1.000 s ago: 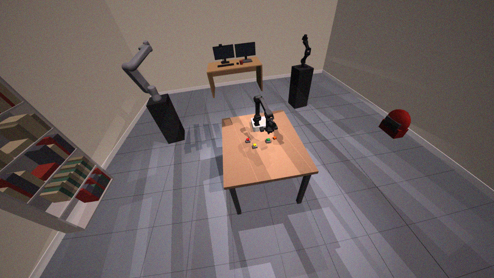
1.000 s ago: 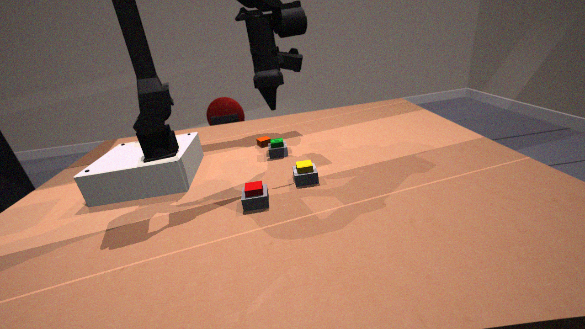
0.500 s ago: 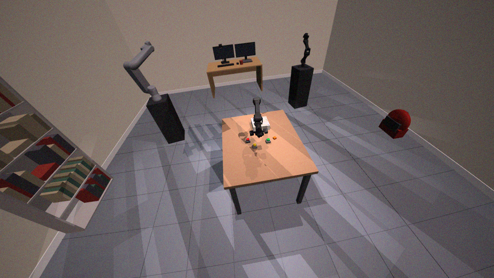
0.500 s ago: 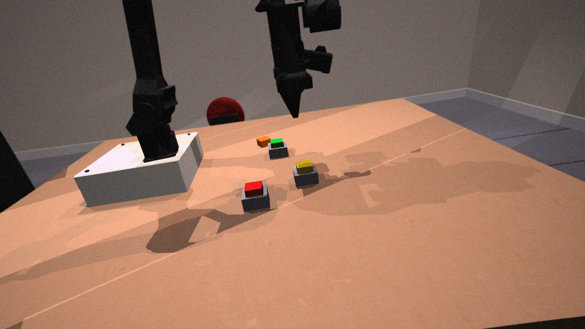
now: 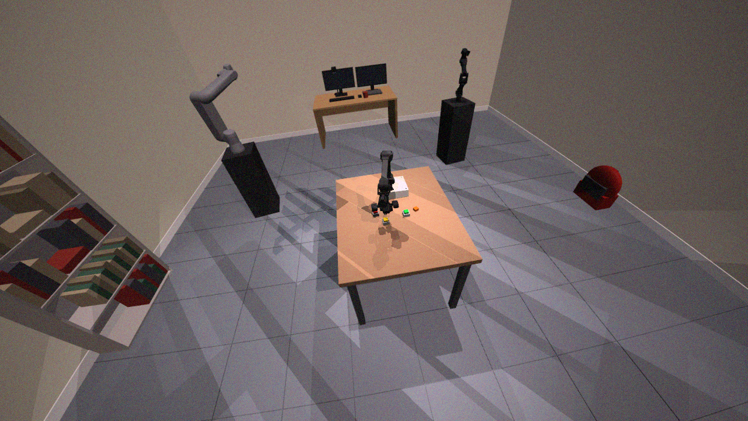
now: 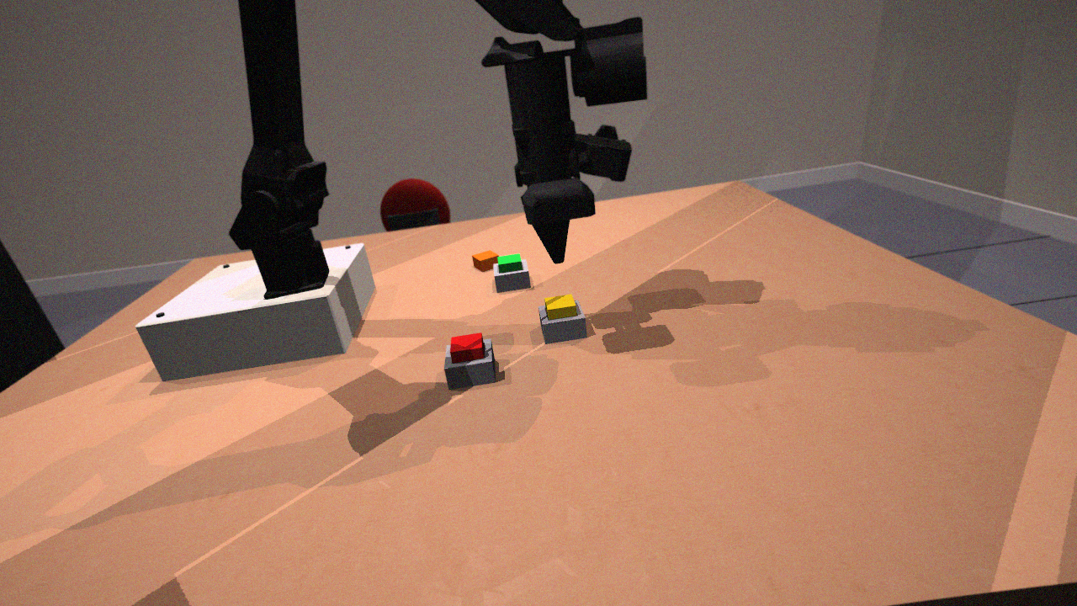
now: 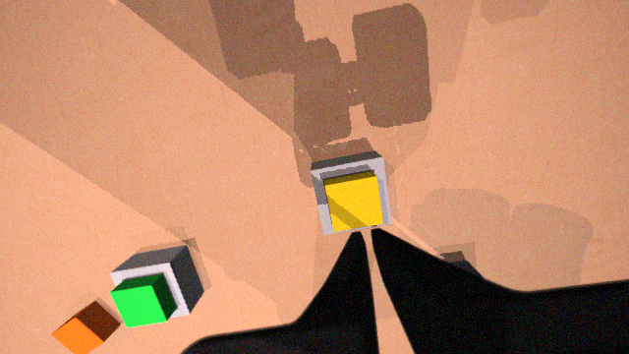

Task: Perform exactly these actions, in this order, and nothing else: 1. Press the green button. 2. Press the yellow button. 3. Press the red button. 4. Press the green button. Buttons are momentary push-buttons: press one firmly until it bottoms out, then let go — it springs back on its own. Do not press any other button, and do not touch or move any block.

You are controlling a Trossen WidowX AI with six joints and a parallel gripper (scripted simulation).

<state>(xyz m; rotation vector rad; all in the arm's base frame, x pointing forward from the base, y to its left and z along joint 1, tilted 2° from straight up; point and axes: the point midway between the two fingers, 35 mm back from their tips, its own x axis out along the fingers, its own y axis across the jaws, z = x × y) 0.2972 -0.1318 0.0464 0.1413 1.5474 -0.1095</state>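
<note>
My gripper (image 6: pixel 557 260) (image 7: pixel 367 239) is shut and empty. Its tips hang a little above the yellow button, with a gap between them in the exterior view. The yellow button (image 5: pixel 385 220) (image 6: pixel 559 307) (image 7: pixel 355 203) stands raised in its grey housing, just ahead of the fingertips in the wrist view. The green button (image 5: pixel 405 211) (image 6: pixel 509 263) (image 7: pixel 140 305) stands raised, at the lower left of the wrist view. The red button (image 6: pixel 466 347) stands raised, nearest to the exterior view; in the wrist view the right finger mostly hides its place.
An orange block (image 5: pixel 415 209) (image 6: pixel 485 260) (image 7: pixel 81 335) lies close beside the green button. The white base box (image 5: pixel 400 187) (image 6: pixel 248 332) carries the arm at the back of the wooden table (image 5: pixel 360 261) (image 6: pixel 677 482).
</note>
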